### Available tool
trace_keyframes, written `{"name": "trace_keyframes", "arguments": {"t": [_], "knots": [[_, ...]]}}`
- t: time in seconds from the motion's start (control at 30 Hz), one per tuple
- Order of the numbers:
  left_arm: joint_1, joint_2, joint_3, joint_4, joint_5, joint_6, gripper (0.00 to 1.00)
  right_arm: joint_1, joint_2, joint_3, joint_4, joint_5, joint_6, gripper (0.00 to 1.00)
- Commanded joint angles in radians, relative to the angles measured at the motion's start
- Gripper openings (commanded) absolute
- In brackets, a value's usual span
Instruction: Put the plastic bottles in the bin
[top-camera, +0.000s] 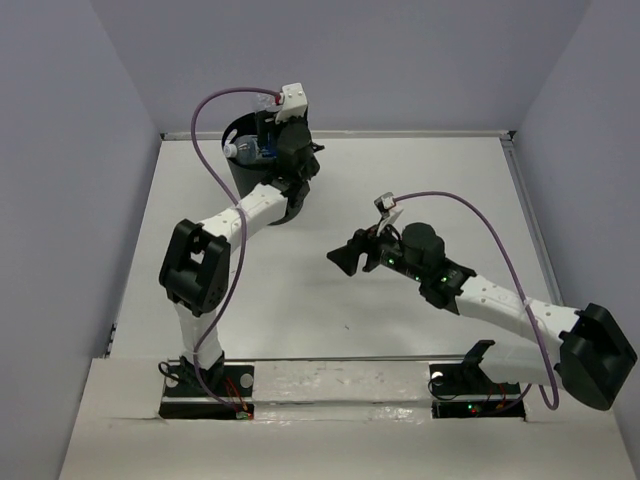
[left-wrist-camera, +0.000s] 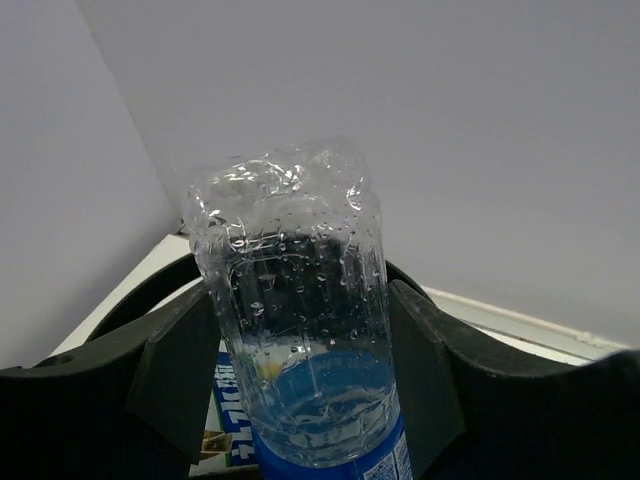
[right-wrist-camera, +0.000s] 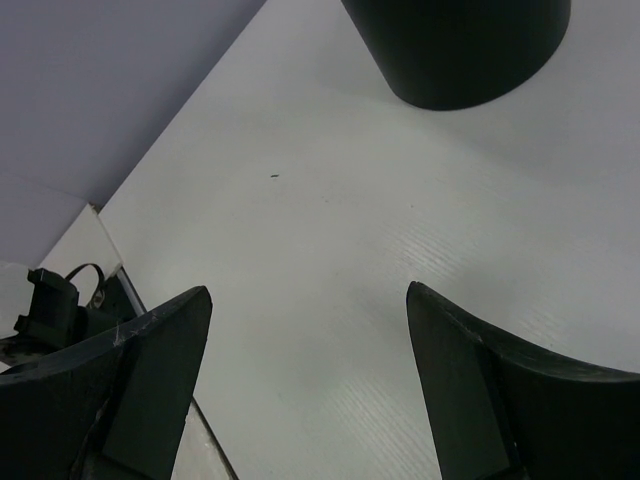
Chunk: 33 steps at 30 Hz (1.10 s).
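Clear bottle snug in left gripper; right gripper agape.

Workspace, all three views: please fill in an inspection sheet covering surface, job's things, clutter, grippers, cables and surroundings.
Surface: white table, with one small dark speck near the middle.
Job's things: black cylindrical plastic bin at the far left; clear plastic bottle with a blue label held over it; no other bottle seen on the table.
Clutter: nothing seen.
Grippers: left gripper has its fingers shut on the bottle; right gripper is open and empty above the table.
Cables: left arm's purple cable and right arm's purple cable each arc in the air.
Surroundings: plain lilac walls on three sides.
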Motion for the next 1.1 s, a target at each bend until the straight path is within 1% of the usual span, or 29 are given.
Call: {"name": "trace_keyframes", "arguments": {"t": [0.0,0.03,0.07,0.1,0.17,0.2,0.37,0.43,0.47,0.53,0.57,0.6,0.63,0.67,0.77,0.93,0.97,1.0,1.03,1.07], "knots": [[-0.014,-0.005,-0.075,0.258,-0.102,0.079,0.62,0.008,-0.030,-0.019,0.092,-0.016,-0.010,0.84],[-0.017,-0.006,-0.082,0.270,-0.104,0.082,0.69,0.008,-0.033,-0.021,0.096,-0.018,-0.008,0.84],[-0.020,0.000,-0.085,0.276,-0.107,0.084,0.73,0.008,-0.035,-0.022,0.099,-0.015,-0.010,0.84],[-0.020,0.003,-0.079,0.276,-0.124,0.086,0.82,0.008,-0.035,-0.022,0.099,-0.016,-0.010,0.84],[-0.020,0.008,-0.068,0.276,-0.141,0.092,0.92,0.008,-0.042,-0.025,0.099,-0.015,-0.010,0.84],[-0.022,0.006,-0.062,0.276,-0.142,0.093,0.99,0.008,-0.045,-0.029,0.099,-0.012,-0.008,0.84],[-0.041,-0.053,-0.056,0.264,-0.144,0.098,0.99,0.008,-0.053,-0.027,0.089,0.007,-0.014,0.84],[-0.060,-0.080,-0.010,0.226,-0.138,0.102,0.99,0.008,-0.050,-0.021,0.085,0.007,-0.016,0.84],[-0.066,-0.087,0.016,0.151,-0.138,0.101,0.99,0.008,-0.048,-0.018,0.082,0.007,-0.017,0.84],[-0.084,-0.101,0.096,0.073,-0.130,0.076,0.99,0.008,-0.047,-0.013,0.066,0.013,-0.023,0.85],[-0.091,-0.118,0.118,-0.002,-0.127,0.067,0.99,0.008,-0.048,-0.009,0.063,0.023,-0.025,0.86],[-0.095,-0.132,0.136,-0.042,-0.113,0.047,0.99,0.008,-0.052,-0.006,0.057,0.030,-0.030,0.87],[-0.098,-0.165,0.156,-0.082,-0.100,-0.004,0.99,0.008,-0.058,-0.003,0.045,0.033,-0.033,0.88],[-0.100,-0.182,0.161,-0.145,-0.084,-0.029,0.99,0.008,-0.062,0.005,0.037,0.040,-0.036,0.93],[-0.100,-0.254,0.162,-0.257,-0.046,-0.120,0.99,0.008,-0.079,0.017,0.010,0.059,-0.042,1.00],[-0.100,-0.366,0.167,-0.443,-0.001,-0.246,0.99,0.008,-0.114,0.045,-0.038,0.091,-0.065,1.00],[-0.100,-0.415,0.162,-0.515,0.018,-0.313,0.99,0.008,-0.124,0.051,-0.047,0.105,-0.069,1.00],[-0.098,-0.470,0.144,-0.547,0.063,-0.347,0.99,0.008,-0.145,0.063,-0.065,0.114,-0.077,1.00],[-0.098,-0.471,0.135,-0.587,0.092,-0.391,0.99,0.008,-0.159,0.070,-0.076,0.125,-0.082,1.00],[-0.100,-0.536,0.119,-0.656,0.176,-0.478,0.99,0.008,-0.191,0.079,-0.104,0.151,-0.089,1.00]]}}
